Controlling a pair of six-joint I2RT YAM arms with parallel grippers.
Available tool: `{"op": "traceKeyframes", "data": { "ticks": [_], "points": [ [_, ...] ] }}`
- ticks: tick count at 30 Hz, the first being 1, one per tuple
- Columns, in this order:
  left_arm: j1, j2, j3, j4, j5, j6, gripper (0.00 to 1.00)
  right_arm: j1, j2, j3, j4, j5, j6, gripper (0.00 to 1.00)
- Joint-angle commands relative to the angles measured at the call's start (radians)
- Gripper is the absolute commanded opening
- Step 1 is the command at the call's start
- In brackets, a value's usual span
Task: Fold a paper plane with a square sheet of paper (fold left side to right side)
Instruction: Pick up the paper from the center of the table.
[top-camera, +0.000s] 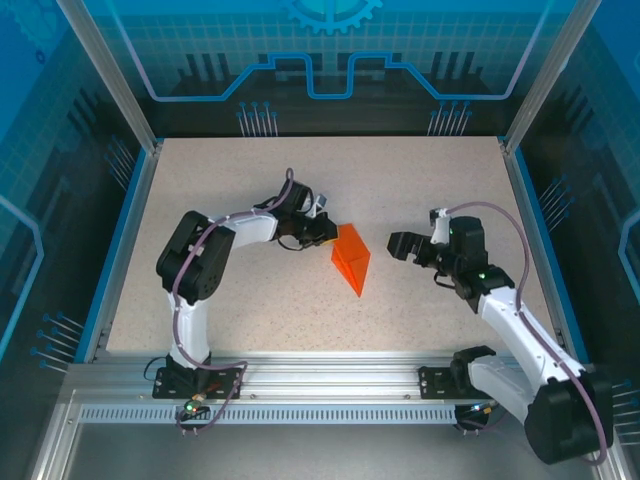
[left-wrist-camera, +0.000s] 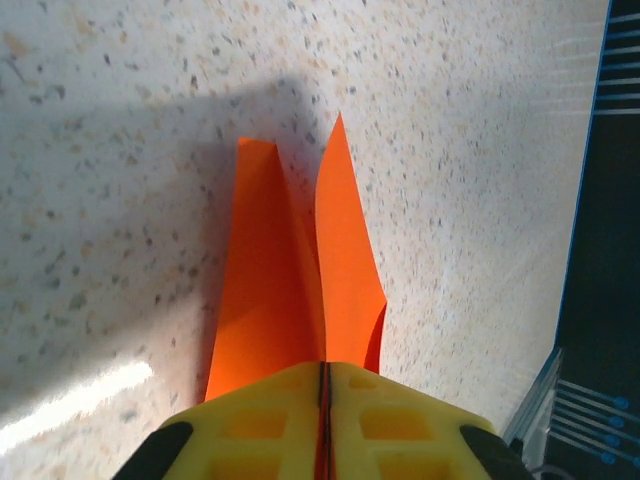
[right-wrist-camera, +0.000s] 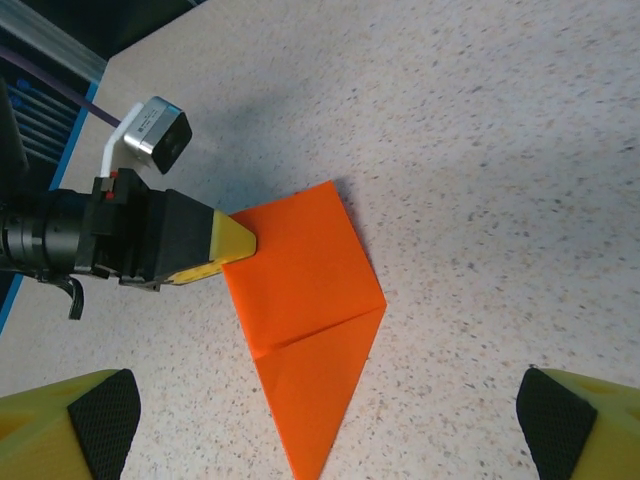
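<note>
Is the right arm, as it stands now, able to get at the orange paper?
Probably yes. The right jaws stand open, facing the folded orange paper across bare table. The left jaws, shut on the paper's opposite edge, leave the right side free.

We saw a thin sheet of plain bright orange paper (top-camera: 351, 257) folded into a narrow, kite-like dart with one sharp tip. It lay near the middle of the speckled tabletop (top-camera: 250, 300), the tip pointing toward the near edge. From the right wrist view the paper (right-wrist-camera: 310, 320) showed a wide upper part with straight edges and one crease running across it above the point. Its left edge was pinched between the yellow fingers of the left gripper (right-wrist-camera: 235, 245). From the left wrist view the paper (left-wrist-camera: 290, 270) showed two long flaps parted along a central fold, one flap ending in a point.
</note>
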Motion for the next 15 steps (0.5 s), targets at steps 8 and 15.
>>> {"op": "traceKeyframes", "data": {
  "ticks": [8, 15],
  "points": [
    [-0.003, -0.218, -0.163, 0.129, 0.119, 0.180, 0.02, -0.035, 0.382, 0.169, 0.125, -0.376, -0.139, 0.88],
    [-0.003, -0.284, -0.214, 0.173, 0.188, 0.214, 0.01, -0.038, 0.592, 0.197, 0.280, -0.557, -0.171, 0.78]
  ]
}}
